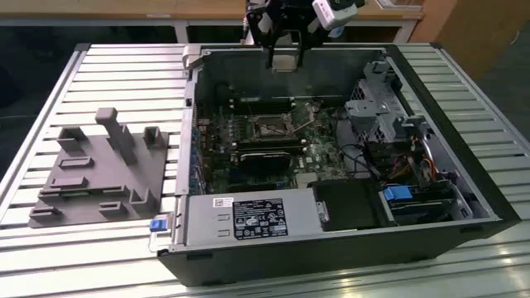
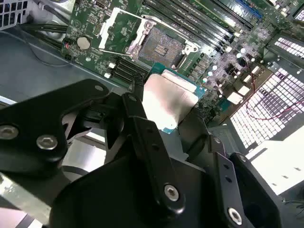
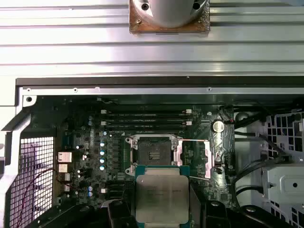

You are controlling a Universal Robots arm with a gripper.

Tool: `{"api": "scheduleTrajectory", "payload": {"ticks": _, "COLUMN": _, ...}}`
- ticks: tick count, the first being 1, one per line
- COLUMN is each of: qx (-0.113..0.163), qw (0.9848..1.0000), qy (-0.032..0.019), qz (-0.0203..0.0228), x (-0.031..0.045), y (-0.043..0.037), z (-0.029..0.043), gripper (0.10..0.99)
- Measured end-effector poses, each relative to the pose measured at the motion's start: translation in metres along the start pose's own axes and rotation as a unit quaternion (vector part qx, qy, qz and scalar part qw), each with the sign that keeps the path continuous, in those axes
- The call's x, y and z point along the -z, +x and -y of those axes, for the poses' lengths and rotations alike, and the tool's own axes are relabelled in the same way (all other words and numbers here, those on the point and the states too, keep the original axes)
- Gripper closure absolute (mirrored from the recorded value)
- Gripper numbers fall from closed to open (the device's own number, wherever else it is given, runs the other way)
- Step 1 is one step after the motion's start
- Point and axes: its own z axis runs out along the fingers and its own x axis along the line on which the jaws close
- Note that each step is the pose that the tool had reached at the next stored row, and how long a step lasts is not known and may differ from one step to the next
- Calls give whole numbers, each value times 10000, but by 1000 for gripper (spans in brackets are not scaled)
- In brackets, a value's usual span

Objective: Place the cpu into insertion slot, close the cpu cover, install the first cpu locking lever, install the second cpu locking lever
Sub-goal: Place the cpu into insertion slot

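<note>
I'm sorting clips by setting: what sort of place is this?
Probably a workshop or lab bench for computer assembly: an open desktop computer case lies on a slatted metal table, a grey fixture block beside it, and the gripper holds the cpu above the case.

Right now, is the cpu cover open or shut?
Open: the cpu cover lies swung aside beside the insertion slot, whose dark recess is bare.

Robotics lab or workshop: slotted aluminium-profile table point(image 1: 124, 68), opened desktop computer case point(image 1: 331, 257) on it, grey fixture block point(image 1: 91, 180) beside it, robot gripper point(image 1: 284, 61) overhead.
</note>
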Motion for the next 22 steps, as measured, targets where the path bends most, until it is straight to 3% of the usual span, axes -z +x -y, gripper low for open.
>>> {"api": "scheduleTrajectory", "payload": {"ticks": 7, "qx": -17, "qw": 10000, "qy": -1, "qz": 2, "x": 0, "y": 0, "z": 0, "gripper": 549}}
{"api": "scheduleTrajectory", "payload": {"ticks": 22, "qx": -324, "qw": 9995, "qy": -6, "qz": 29, "x": -3, "y": 0, "z": 0, "gripper": 549}}
